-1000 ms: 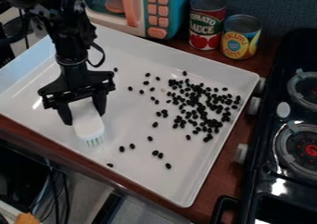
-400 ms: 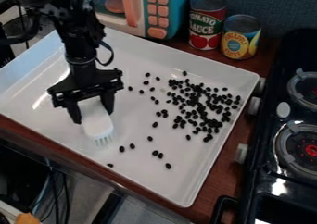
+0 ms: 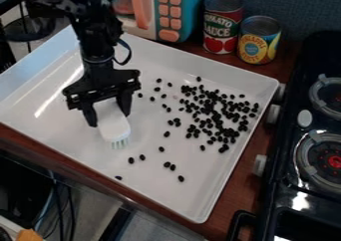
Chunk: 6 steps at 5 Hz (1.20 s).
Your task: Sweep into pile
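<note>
Between the jaws of the black gripper, holds a white brush, clamped from both sides of its body, over the left part of the white tray. Points its pale bristles toward the near side; cannot say for sure about contact with the tray. Probably weighs little, stiff in the body and softer at the tip. Looks smooth enough to twist under side load, so best to grip squarely on the body, well clear of the bristles. Just right of the brush, leaves several stray black beans along the near part of the tray; farther right, crowds most of the beans into a loose cluster. Likely small, hard and quick to roll on the glossy surface, so better to push gently than to pinch. Beyond the tray, on the wooden bench, stand a red-labelled can and a yellow-and-blue-labelled can, both with printed lettering and fruit-like pictures.
</note>
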Each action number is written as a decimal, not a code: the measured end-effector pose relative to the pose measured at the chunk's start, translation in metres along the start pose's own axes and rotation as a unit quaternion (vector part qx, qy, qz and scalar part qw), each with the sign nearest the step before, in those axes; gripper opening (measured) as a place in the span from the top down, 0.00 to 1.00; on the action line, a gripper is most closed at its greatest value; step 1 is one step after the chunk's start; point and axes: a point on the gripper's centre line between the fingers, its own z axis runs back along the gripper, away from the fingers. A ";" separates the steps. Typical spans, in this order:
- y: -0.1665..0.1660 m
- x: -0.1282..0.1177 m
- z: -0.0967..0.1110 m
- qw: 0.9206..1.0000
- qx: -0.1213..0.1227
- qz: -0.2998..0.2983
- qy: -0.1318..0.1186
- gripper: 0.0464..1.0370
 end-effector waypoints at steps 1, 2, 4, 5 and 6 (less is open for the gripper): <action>-0.013 -0.001 -0.001 1.000 -0.010 0.011 0.006 0.31; -0.025 -0.005 -0.001 1.000 -0.021 0.012 0.012 0.31; -0.058 -0.028 0.002 0.998 -0.044 -0.007 0.033 0.31; -0.068 -0.030 0.002 0.998 -0.053 0.001 0.041 0.31; -0.074 -0.030 0.002 0.998 -0.056 0.006 0.041 0.31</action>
